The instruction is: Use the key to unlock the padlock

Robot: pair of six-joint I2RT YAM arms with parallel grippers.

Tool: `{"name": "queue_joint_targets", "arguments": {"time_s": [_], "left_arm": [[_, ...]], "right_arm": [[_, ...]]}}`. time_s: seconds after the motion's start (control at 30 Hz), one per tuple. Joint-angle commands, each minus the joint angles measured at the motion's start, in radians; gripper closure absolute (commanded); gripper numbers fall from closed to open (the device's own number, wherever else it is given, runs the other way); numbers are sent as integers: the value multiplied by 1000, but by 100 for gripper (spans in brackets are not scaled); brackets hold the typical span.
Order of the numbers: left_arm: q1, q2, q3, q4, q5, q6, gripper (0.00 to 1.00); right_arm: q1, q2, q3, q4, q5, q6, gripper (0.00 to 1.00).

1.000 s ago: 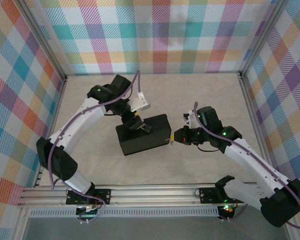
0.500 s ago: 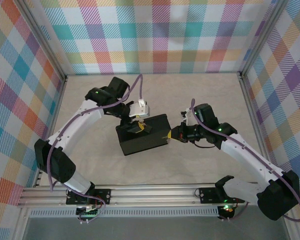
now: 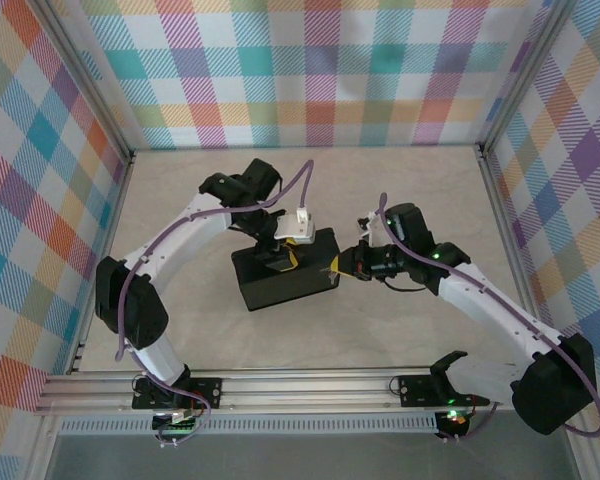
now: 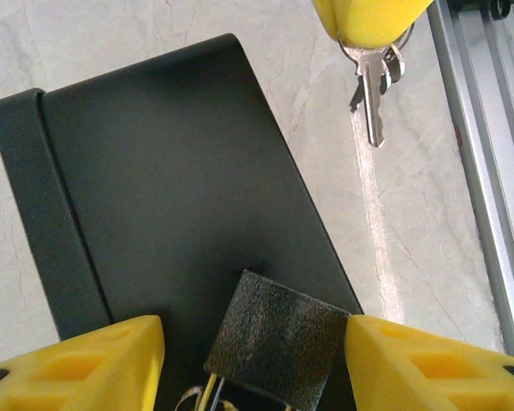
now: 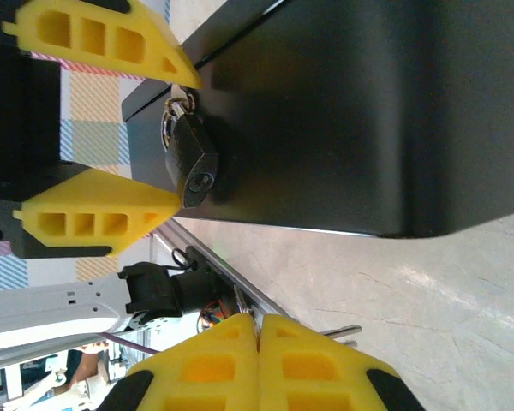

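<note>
Sees one small dark-grey metal padlock [image 5: 195, 167] lying on one black rectangular box [image 5: 343, 111], between the left gripper's [image 5: 190, 144] parted yellow fingers. Finds the right gripper [image 5: 258, 325] pinched together on one thin silver metal key [image 4: 373, 94], just right of the box.

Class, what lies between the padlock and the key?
In the right wrist view, part of the black box and then bare table lie between the padlock and the key.

Enclosure, plaid-walled.
Pastel checked panels [image 3: 320, 70] on three sides; pale marbled tabletop [image 3: 300, 340]; aluminium rail [image 3: 310, 388] along near edge; even lighting.
</note>
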Motion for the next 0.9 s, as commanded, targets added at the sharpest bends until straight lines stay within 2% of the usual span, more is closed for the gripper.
{"name": "queue_joint_targets", "arguments": {"time_s": [0.0, 0.3, 0.43, 0.77, 0.83, 0.87], "left_arm": [[-8, 21, 34, -37, -22, 42, 46], [-9, 35, 12, -23, -17, 69, 57], [-14, 26, -4, -8, -17, 57, 58], [-22, 3, -33, 26, -54, 22, 52], [-28, 9, -49, 38, -87, 22, 54], [-31, 16, -50, 38, -100, 22, 59]], "right_arm": [[6, 2, 18, 51, -39, 15, 95], [6, -15, 10, 44, -29, 21, 95], [7, -8, 8, 80, -35, 46, 95], [6, 38, 51, 113, -29, 51, 95], [6, 50, 50, 122, -32, 51, 95], [6, 57, 49, 129, -38, 54, 95]]}}
